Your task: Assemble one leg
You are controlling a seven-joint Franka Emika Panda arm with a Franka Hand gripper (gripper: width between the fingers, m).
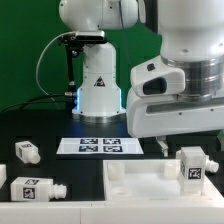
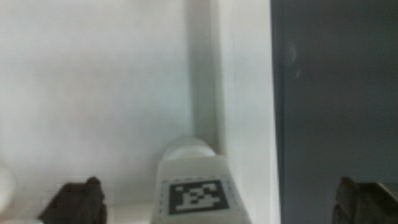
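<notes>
While your arm [image 1: 178,88] hangs wrist-down over the slab [image 1: 140,185] at the exterior view's right, your gripper [image 2: 219,203] stands wide open, holding nothing. One leg [image 2: 196,182] sits between the fingertips [image 2: 75,202], clear of both. Fingertips cut off in the wrist view, hidden in the exterior view. Beyond: marker board [image 1: 98,146] on the bench [image 1: 30,125].

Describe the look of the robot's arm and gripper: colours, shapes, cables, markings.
The arm is glossy white, with rounded, bulbous links and a silver metal band at the wrist joint. A black cable loops beside the other arm behind it. Close to the camera, the wrist housing is white over grey. The gripper has two black fingers; no markings show on them.
</notes>
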